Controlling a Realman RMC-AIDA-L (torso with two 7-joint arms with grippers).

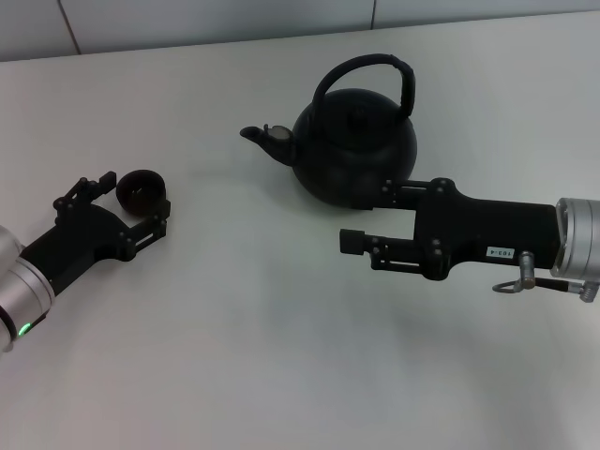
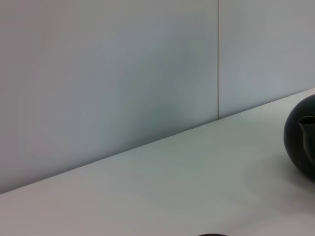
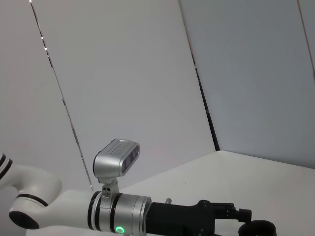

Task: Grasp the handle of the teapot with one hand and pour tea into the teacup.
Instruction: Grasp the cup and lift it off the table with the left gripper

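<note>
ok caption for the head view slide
Open left gripper around the teacup; open right gripper beside the teapot.

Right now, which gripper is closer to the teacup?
Left. The left gripper has its open fingers on either side of the teacup. The right gripper is across the table, open beside the teapot.

There is one teapot (image 1: 354, 148), with one handle (image 1: 367, 77), one short spout (image 1: 260, 138) and one small lid (image 1: 355, 115). There is one teacup (image 1: 141, 189), which sits between the open jaws of the left gripper (image 1: 134, 200). There are two grippers: this left one and the right gripper (image 1: 372, 214), whose spread jaws are just beside the teapot, all on one white table (image 1: 234, 328).
</note>
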